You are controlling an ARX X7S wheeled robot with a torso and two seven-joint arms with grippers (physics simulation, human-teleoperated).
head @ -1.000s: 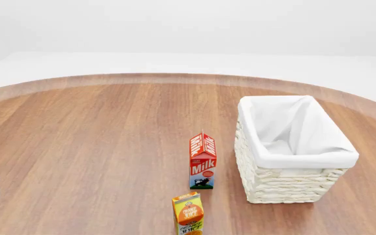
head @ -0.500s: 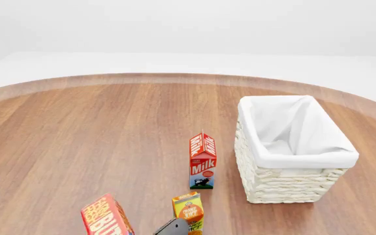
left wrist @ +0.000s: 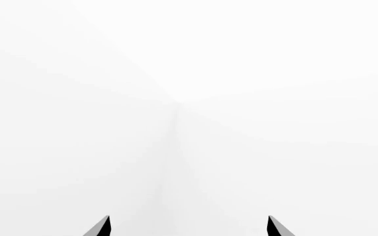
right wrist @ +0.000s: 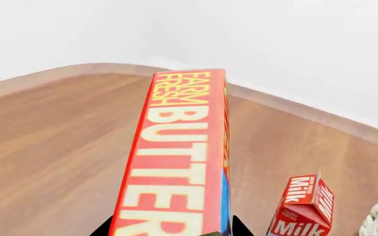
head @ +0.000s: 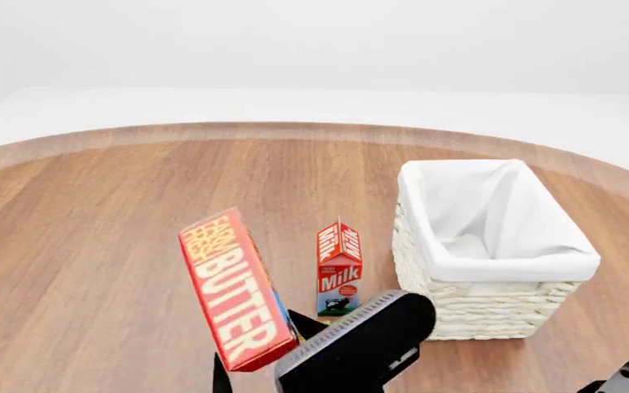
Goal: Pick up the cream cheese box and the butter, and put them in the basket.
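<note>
Right gripper (head: 251,360): jaws closed on the butter (head: 233,288), which it holds tilted above the wooden table (head: 96,221). Milk carton (head: 339,268): upright just behind, beside the basket (head: 490,246). Left gripper (left wrist: 187,228): fingertips spread apart, holding nothing.

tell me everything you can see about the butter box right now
The butter box is an oblong red-orange carton with yellow "FARM FRESH BUTTER" lettering and a blue strip along one side edge. It looks like printed cardboard, undamaged. It is lifted above the wooden table, standing on end and tilted, gripped at its lower end by the right pincer, beside the milk carton.
</note>
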